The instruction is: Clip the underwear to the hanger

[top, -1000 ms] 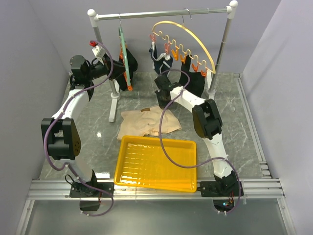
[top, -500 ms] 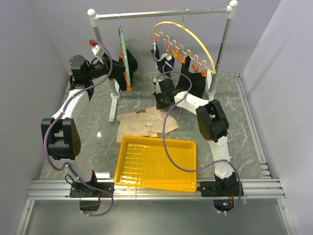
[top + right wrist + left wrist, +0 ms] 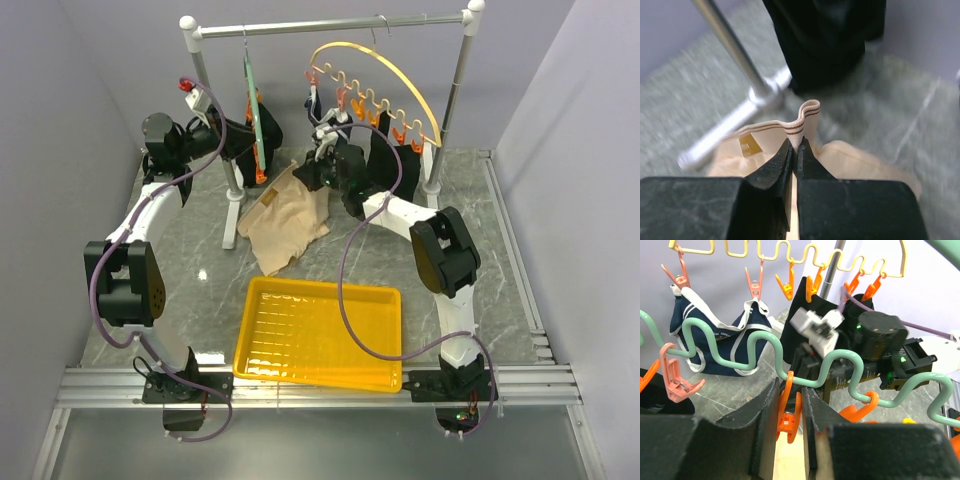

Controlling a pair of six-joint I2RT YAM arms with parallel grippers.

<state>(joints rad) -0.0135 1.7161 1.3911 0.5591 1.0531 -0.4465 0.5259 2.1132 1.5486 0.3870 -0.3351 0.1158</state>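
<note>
Step in hand, by the look of it: bringing cloth to clip. The right gripper (image 3: 794, 150) has its jaws closed on a fold of the underwear (image 3: 802, 120) waistband, striped elastic standing up above the tips; in the top view the garment hangs from that grip near the hanger (image 3: 760, 347), slanting down with its lower end on the table (image 3: 500, 260). The left gripper (image 3: 789, 415) is pressed onto 1 orange clip (image 3: 788, 407) of the green arc, 1 finger on each handle; whether the clip's mouth stands open cannot be told. The next move likely calls for carrying the waistband edge into that mouth, then the left letting go so it bites. Writing: gold tag (image 3: 749, 145) inside the waistband, print blurred, unreadable; navy brief (image 3: 725, 335) trim carries small lettering, illegible.
</note>
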